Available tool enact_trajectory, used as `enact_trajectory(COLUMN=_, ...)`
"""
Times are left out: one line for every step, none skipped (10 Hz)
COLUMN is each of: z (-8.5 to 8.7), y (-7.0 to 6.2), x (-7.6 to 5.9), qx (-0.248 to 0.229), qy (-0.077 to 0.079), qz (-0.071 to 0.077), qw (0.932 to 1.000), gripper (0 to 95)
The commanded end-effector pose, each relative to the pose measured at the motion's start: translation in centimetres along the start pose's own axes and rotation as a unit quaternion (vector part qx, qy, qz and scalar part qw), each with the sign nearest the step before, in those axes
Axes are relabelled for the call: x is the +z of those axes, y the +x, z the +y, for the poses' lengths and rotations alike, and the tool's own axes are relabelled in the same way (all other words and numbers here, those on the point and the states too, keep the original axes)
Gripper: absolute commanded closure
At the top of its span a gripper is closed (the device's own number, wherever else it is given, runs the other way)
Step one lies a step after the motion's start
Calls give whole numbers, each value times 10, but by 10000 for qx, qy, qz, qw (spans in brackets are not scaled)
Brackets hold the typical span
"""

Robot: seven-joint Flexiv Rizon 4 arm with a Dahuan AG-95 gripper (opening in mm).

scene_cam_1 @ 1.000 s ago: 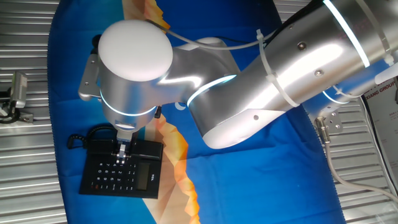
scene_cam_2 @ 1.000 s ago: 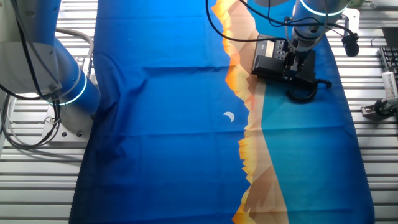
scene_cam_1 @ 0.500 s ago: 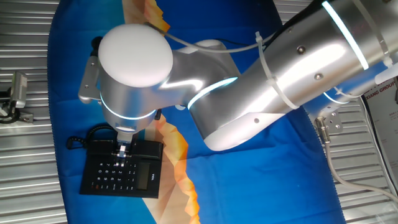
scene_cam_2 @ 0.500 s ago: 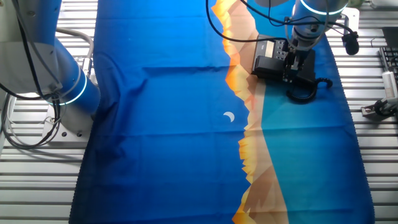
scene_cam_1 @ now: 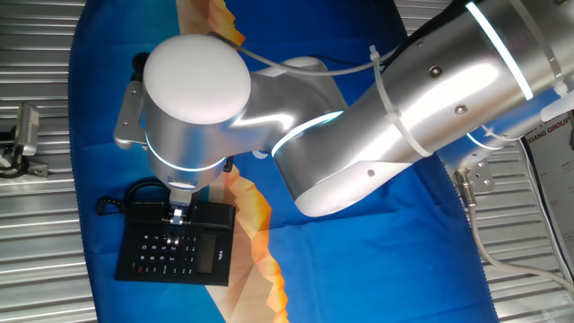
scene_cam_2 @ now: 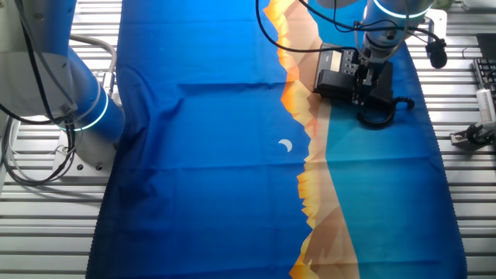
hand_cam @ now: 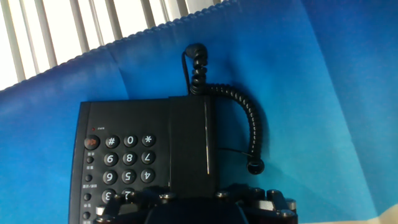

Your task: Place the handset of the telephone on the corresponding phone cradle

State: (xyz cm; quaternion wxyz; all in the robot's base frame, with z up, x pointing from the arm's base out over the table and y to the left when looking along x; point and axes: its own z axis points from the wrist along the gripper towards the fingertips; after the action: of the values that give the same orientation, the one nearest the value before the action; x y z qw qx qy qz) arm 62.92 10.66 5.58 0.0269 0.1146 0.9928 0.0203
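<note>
Resting in the phone cradle (hand_cam: pixel 186 121), the handset (hand_cam: pixel 193 149) lies beside the keypad; gripper (scene_cam_1: pixel 176 218) poised directly above, jaws open.

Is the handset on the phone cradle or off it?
On. The handset lies flat along the base beside the keypad, with its coiled cord looping alongside.

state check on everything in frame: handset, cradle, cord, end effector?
handset: lying flat in the cradle, alongside the keypad.
phone cradle: occupied, mostly covered by the handset.
coiled cord: slack, looping on the blue cloth beside the base.
end effector: low over the telephone; jaws open.
</note>
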Motion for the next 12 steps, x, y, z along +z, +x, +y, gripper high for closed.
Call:
enact_trajectory(z=1, y=0, x=-2, qx=-52, qy=-22, qz=5, qw=10000, gripper=190)
enact_trajectory(z=1, y=0, x=-2, qx=-62, qy=-25, qz=6, qw=10000, gripper=190)
enact_trajectory(z=1, y=1, x=-3, qx=-71, qy=-22, qz=7, qw=10000, gripper=190)
enact_trajectory(z=2, y=1, x=-8, qx=-85, qy=-12, qz=9, qw=10000, gripper=190)
enact_trajectory(z=3, y=0, x=-15, qx=-84, qy=-14, qz=12, qw=10000, gripper=190)
enact_trajectory(z=4, y=1, x=-22, qx=-94, qy=-15, qz=13, qw=10000, gripper=190)
enact_trajectory(z=4, y=1, x=-30, qx=-120, qy=-49, qz=13, qw=9999, gripper=190)
enact_trajectory(z=4, y=3, x=-44, qx=-170, qy=-74, qz=28, qw=9998, gripper=190)
enact_trajectory(z=3, y=6, x=-52, qx=-209, qy=-112, qz=25, qw=9997, gripper=190)
enact_trajectory(z=2, y=9, x=-59, qx=-327, qy=-121, qz=4, qw=9994, gripper=190)
enact_trajectory(z=4, y=10, x=-62, qx=-395, qy=-132, qz=61, qw=9991, gripper=380)
enact_trajectory(z=4, y=11, x=-62, qx=-514, qy=-159, qz=63, qw=9985, gripper=380)
